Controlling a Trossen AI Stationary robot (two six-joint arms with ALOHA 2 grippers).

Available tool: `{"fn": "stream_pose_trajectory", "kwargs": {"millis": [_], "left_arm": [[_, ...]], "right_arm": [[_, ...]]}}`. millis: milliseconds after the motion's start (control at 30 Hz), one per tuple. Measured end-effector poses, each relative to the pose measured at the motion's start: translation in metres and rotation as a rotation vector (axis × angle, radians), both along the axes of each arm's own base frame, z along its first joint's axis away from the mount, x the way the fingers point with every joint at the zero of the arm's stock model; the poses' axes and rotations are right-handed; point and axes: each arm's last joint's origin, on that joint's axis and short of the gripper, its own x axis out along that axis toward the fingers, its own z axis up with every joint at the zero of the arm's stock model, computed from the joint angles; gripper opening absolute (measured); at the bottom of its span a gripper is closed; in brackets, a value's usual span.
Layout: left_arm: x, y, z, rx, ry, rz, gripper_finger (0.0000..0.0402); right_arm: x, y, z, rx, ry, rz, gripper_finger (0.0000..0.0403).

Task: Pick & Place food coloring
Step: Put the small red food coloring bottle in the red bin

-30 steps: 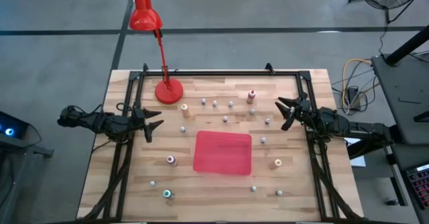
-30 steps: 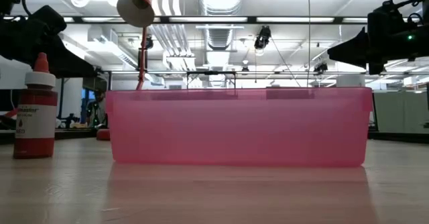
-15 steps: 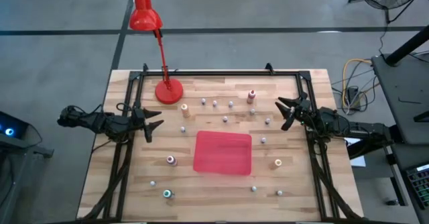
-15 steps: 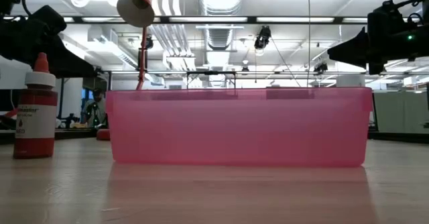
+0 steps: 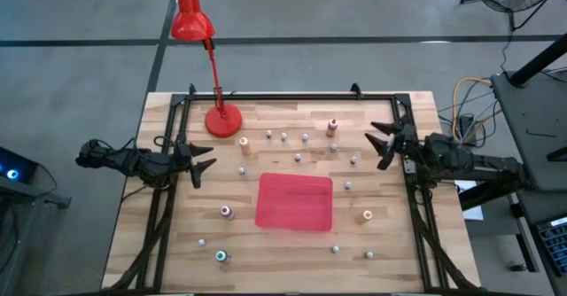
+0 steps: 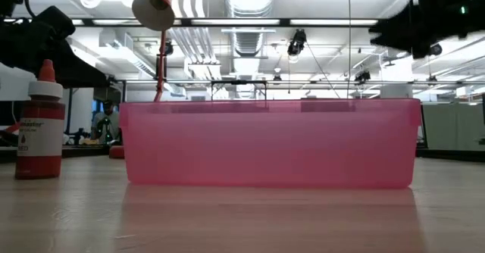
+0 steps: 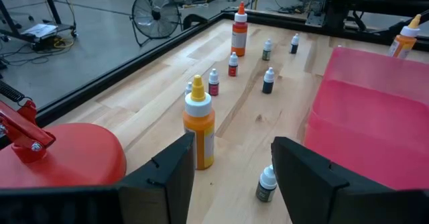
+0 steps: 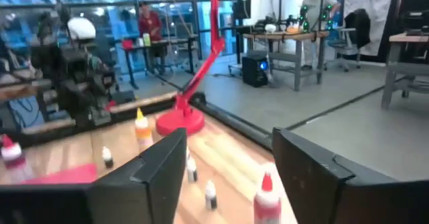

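Note:
Food coloring bottles stand upright all over the wooden table (image 5: 168,243): small white-capped ones (image 5: 297,157) and taller ones with a tan top (image 5: 244,143), pink top (image 5: 332,125), orange top (image 5: 367,214) and green top (image 5: 221,256). My left gripper (image 5: 205,172) hovers open at the table's left side, facing an orange bottle (image 7: 200,123) and a small bottle (image 7: 266,184). My right gripper (image 5: 376,145) hangs open above the table's right side, high in the low view (image 6: 424,22). Neither holds anything.
A pink bin (image 5: 294,201) sits at the table's middle and fills the low view (image 6: 269,142). A red lamp stands on its base (image 5: 222,120) at the far left. A black frame (image 5: 292,96) runs along the far edge. People show in the room behind.
My right gripper has risen above the table's right side in the last half second; in the low view it has climbed toward the top. The left arm, the bottles and the bin have kept still.

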Motion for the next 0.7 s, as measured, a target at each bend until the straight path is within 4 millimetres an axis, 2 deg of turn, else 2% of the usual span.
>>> {"fn": "stream_pose_trajectory", "kwargs": {"millis": [167, 367, 500, 700], "left_arm": [[0.0, 0.0, 0.0, 0.0, 0.0, 0.0, 0.017], [0.0, 0.0, 0.0, 0.0, 0.001, 0.0, 0.017], [0.0, 0.0, 0.0, 0.0, 0.0, 0.0, 0.017], [0.0, 0.0, 0.0, 0.0, 0.001, 0.0, 0.017]], "right_arm": [[0.01, -0.001, 0.047, -0.014, 0.045, 0.0, 0.0256], [0.026, -0.003, 0.098, -0.019, 0.192, -0.001, 0.0284], [0.038, -0.004, 0.122, 0.009, 0.297, -0.021, 0.0298], [0.052, -0.006, 0.144, 0.195, 0.367, -0.062, 0.0303]]}}
